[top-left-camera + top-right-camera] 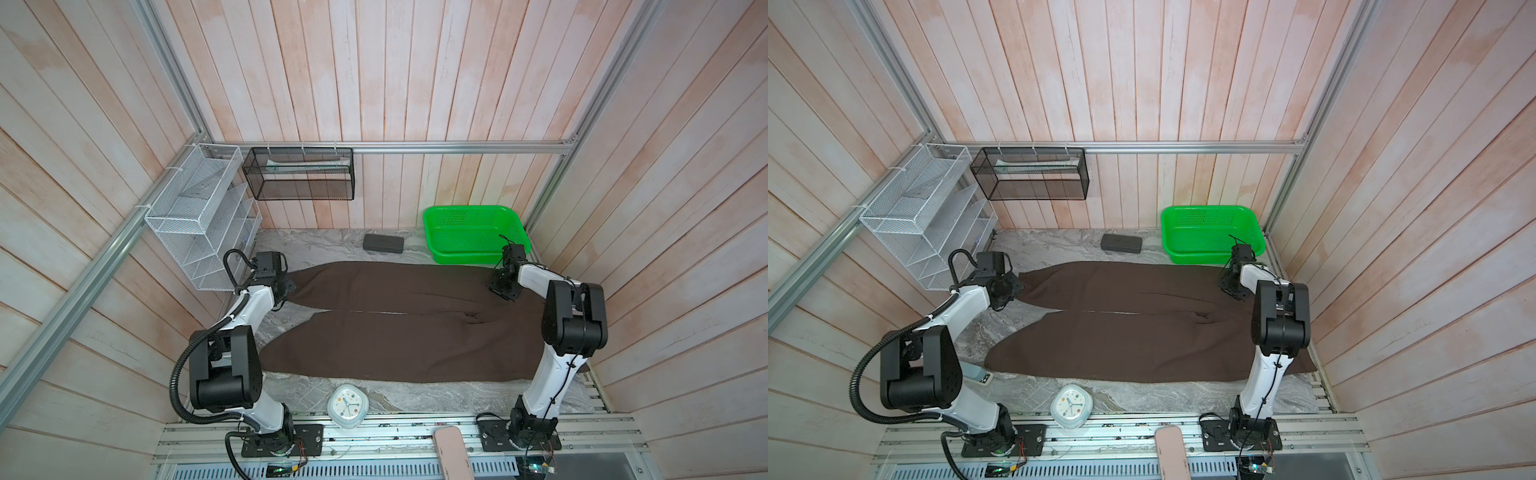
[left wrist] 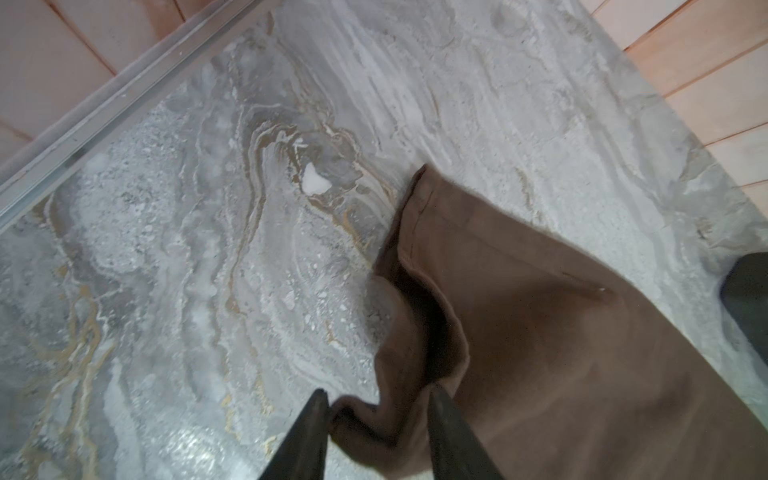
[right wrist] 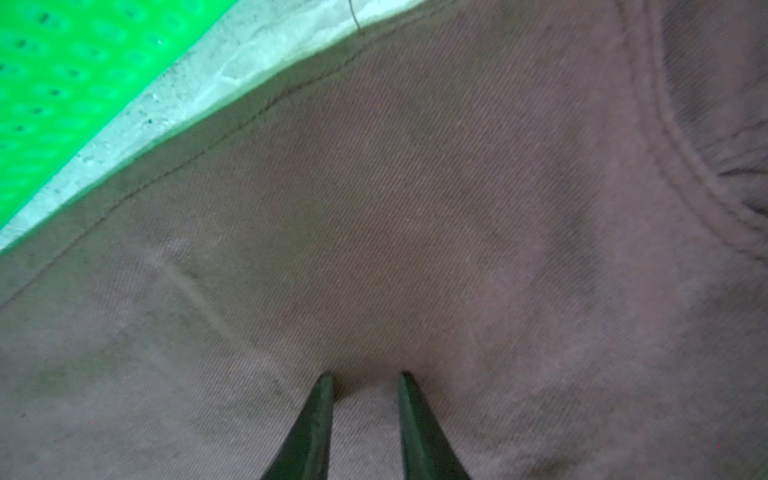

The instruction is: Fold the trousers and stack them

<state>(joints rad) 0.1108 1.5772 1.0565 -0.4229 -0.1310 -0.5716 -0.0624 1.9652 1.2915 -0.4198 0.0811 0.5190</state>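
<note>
Marbled worktop point(image 1: 415, 399) carries the trousers point(image 1: 395, 332), spread flat, legs pointing left. Left claw point(image 2: 378, 390) stands apart astride the far hem. Right claw point(image 3: 365, 374) rests narrowly apart on the waist; whether it grips cannot be told. Risk: the bunched hem may snag a finger and drag the leg.

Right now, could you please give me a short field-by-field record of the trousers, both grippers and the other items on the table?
trousers: brown, spread flat on the marble table, legs to the left, waist to the right, not yet folded
left gripper: open at the far leg's hem, cloth bunched between the jaws
right gripper: jaws slightly apart, tips on cloth near the waistband; grip unclear
green basket: far right corner, empty
dark grey case: behind the trousers, apart from them
white clock: front edge
</note>
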